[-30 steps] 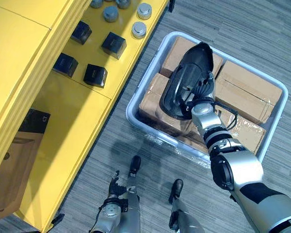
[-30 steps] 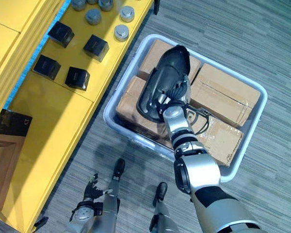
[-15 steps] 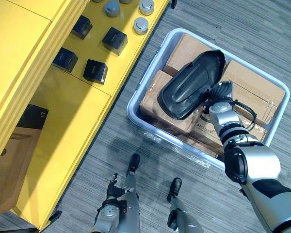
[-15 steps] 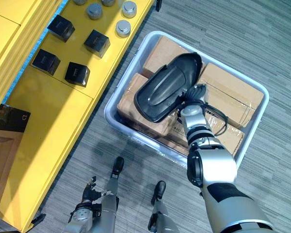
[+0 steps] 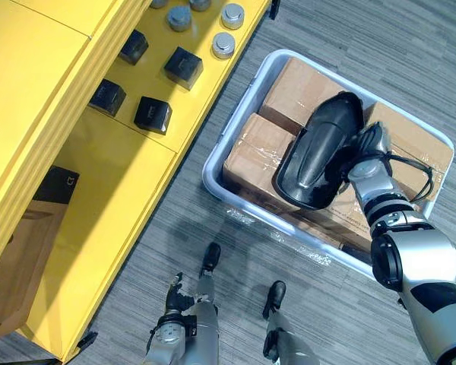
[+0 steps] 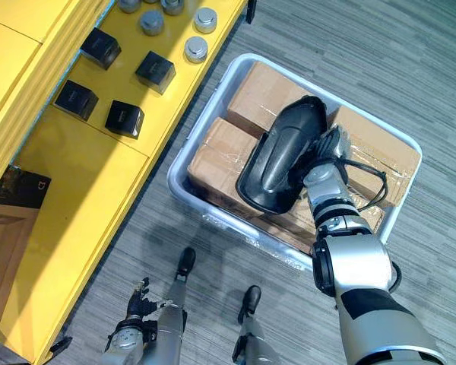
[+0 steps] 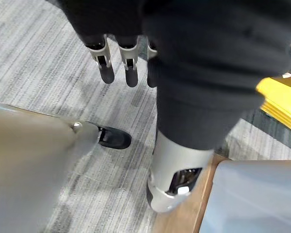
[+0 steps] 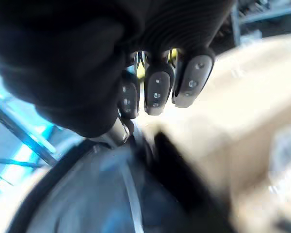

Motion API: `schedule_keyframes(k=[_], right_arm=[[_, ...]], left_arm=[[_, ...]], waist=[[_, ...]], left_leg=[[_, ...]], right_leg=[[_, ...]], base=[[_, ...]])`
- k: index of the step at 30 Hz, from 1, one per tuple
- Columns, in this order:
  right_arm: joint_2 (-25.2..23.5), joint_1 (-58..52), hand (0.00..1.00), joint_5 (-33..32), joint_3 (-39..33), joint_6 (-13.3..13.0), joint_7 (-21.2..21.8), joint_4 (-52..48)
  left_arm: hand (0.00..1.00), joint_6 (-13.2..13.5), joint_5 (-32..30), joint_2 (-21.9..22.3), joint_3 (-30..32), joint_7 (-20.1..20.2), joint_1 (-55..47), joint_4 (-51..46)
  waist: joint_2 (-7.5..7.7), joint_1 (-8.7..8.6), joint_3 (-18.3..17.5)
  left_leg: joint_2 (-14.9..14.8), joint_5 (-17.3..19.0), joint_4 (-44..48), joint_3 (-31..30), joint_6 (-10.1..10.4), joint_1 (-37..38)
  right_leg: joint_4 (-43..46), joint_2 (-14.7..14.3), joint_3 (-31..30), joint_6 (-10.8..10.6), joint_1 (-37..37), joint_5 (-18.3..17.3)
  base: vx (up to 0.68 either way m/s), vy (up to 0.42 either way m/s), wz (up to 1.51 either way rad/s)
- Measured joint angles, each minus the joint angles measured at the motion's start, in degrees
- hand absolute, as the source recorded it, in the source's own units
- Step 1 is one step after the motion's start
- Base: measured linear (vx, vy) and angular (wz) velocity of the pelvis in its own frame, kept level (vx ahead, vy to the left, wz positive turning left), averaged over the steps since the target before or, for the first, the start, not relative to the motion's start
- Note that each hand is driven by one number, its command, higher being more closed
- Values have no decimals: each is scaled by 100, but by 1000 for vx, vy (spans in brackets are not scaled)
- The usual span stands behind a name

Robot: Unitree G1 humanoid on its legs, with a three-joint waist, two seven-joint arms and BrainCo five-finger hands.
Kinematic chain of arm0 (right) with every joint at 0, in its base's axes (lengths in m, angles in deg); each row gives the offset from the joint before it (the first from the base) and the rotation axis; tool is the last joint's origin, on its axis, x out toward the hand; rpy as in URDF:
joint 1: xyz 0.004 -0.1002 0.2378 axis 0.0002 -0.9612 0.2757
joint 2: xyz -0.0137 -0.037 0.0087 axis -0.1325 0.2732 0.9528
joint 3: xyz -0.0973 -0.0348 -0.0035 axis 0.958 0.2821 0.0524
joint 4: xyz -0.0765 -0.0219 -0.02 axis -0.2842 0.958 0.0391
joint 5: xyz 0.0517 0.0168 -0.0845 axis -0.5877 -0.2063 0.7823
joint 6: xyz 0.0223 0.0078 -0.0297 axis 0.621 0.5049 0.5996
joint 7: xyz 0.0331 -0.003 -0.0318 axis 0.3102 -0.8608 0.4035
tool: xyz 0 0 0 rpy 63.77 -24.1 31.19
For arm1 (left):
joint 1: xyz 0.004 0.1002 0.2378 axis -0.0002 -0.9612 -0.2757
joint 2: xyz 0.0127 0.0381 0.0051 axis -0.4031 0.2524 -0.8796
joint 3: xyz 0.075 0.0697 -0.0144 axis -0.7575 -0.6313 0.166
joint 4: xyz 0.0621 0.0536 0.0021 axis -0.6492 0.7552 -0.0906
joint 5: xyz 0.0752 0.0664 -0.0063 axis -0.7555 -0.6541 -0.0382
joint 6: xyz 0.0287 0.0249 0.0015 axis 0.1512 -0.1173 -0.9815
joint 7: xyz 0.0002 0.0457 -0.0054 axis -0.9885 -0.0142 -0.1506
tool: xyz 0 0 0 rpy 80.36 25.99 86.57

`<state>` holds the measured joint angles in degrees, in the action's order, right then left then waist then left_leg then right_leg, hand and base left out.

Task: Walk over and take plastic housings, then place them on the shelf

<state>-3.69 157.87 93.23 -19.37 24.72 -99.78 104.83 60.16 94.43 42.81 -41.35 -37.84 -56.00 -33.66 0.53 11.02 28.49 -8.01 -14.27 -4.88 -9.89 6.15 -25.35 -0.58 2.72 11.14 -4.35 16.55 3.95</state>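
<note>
One glossy black curved housing [image 5: 316, 158] — right hand [image 5: 369, 144] gripping its edge; left hand [image 7: 106, 68] relaxed.

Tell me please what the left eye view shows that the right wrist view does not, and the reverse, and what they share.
The left eye view adds the yellow shelf with black boxes and round silver parts, the rim of the grey bin, and the left robot hand hanging low, fingers relaxed. The right wrist view adds a close look at the fingers of the right robot hand, curled at the edge of the black plastic housing. Both show that hand, the housing and cardboard boxes.
</note>
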Motion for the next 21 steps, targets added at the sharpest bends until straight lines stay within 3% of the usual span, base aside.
schedule_keyframes(k=[11,12,16,21], right_arm=[[-56,-807,100,134,354,-143,-295,-2497],[-64,-889,0,136,401,-178,-312,-2658],[-485,-1248,0,131,401,-294,-378,-3068],[-1605,-1739,0,102,-36,-282,-406,-2865]], left_arm=[[0,61,8,44,343,-50,-128,-203],[0,73,8,42,365,-65,-148,-314],[0,131,201,44,416,-158,-163,-547],[0,199,449,120,543,-262,-153,-744]], waist=[[119,-258,-14],[127,-263,-15],[177,-262,-37],[212,-253,-47]], left_leg=[[-24,0,-1,120,-1,131],[-25,0,-1,125,-1,152],[-35,7,-3,216,4,227],[-52,21,-5,298,19,245]], right_leg=[[-1,-5,-117,2,-58,3],[0,-5,-120,2,-74,3],[1,-6,-222,4,-98,4],[-3,-23,-280,10,-68,7]], base=[[66,-36,-6],[66,-29,-1],[47,-27,-11],[13,-17,-10]])
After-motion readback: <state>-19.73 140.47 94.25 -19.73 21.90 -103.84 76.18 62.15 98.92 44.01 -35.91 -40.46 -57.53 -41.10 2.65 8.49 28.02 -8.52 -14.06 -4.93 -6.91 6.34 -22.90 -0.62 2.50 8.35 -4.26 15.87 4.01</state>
